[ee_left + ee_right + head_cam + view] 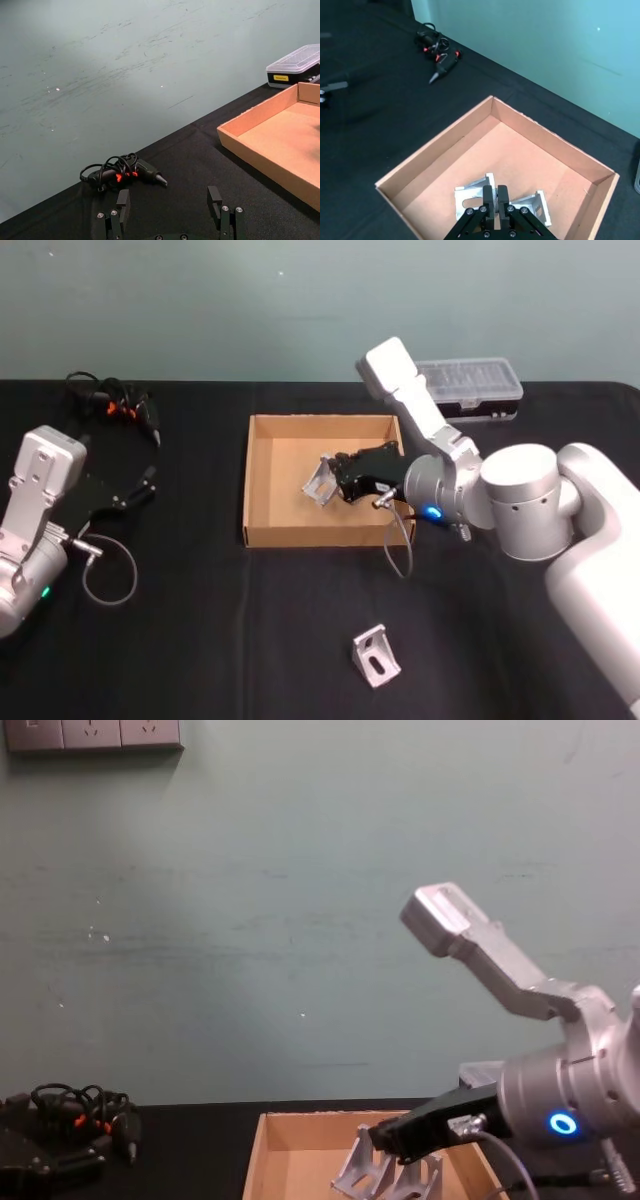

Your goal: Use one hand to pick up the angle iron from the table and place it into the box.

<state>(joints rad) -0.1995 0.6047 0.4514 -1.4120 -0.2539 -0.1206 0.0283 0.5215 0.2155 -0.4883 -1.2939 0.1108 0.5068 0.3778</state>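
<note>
My right gripper (337, 480) is over the tan box (246, 480), shut on a silver angle iron (320, 481). In the right wrist view the closed fingers (490, 192) pinch the angle iron (469, 200), and more silver metal (536, 207) shows on their other side; I cannot tell whether that is a separate piece. The chest view shows the right gripper (385, 1135) with the angle iron (362, 1168) above the box (252, 1160) floor. Another angle iron (376, 655) lies on the black table (200, 640) in front of the box. My left gripper (169, 200) is parked open at the left.
A clear-lidded plastic case (470, 385) stands behind the box at the back right. A black tool with a tangled cord (115, 405) lies at the back left. A loose cable loop (108, 575) hangs by the left arm.
</note>
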